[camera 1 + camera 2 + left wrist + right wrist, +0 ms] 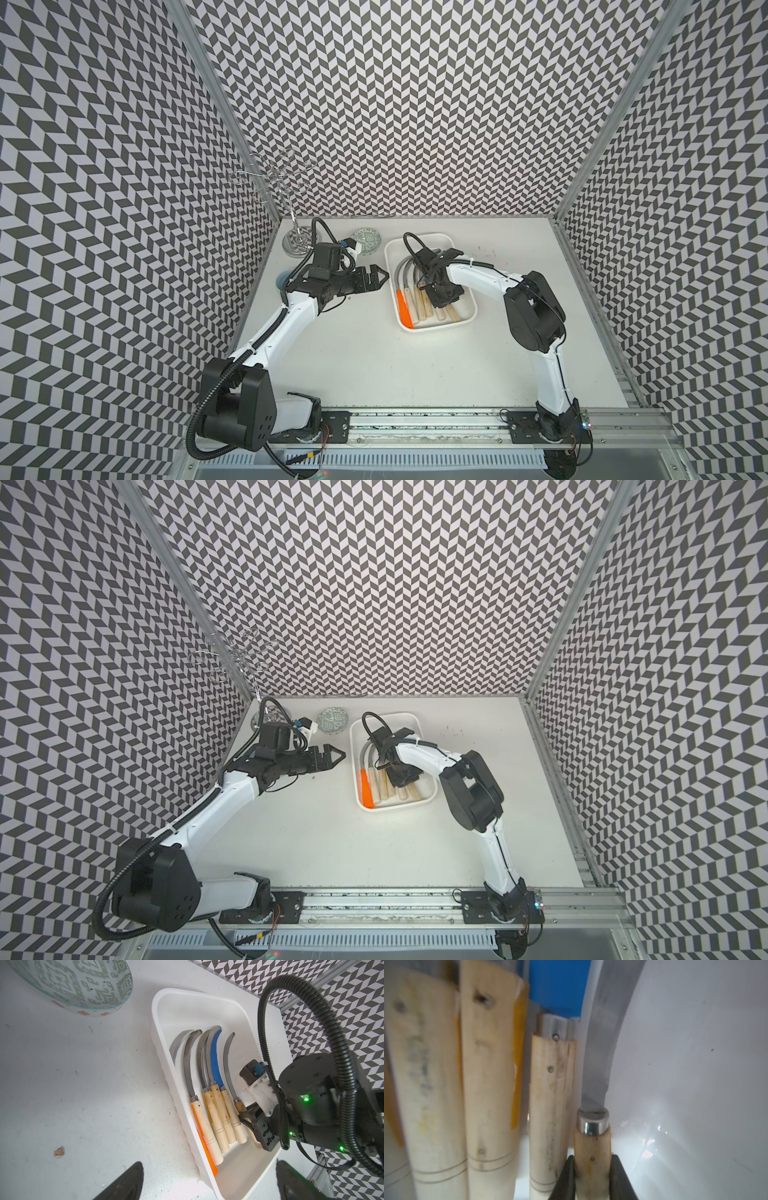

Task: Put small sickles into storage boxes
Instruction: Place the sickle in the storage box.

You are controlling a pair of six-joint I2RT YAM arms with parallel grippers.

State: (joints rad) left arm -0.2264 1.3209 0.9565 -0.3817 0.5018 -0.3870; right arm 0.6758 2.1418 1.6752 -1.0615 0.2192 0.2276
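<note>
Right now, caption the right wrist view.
Right fingers clamp a grey-bladed sickle by its handle in the white tray, beside other sickles.

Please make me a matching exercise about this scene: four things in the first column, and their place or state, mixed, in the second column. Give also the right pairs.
1 left pincer
2 right pincer
3 orange-handled sickle
4 bowl

A shut on a wooden-handled sickle
B on the table, outside the tray
C open, empty
D lying in the tray, not held

Pairs: 1-C, 2-A, 3-D, 4-B
</note>
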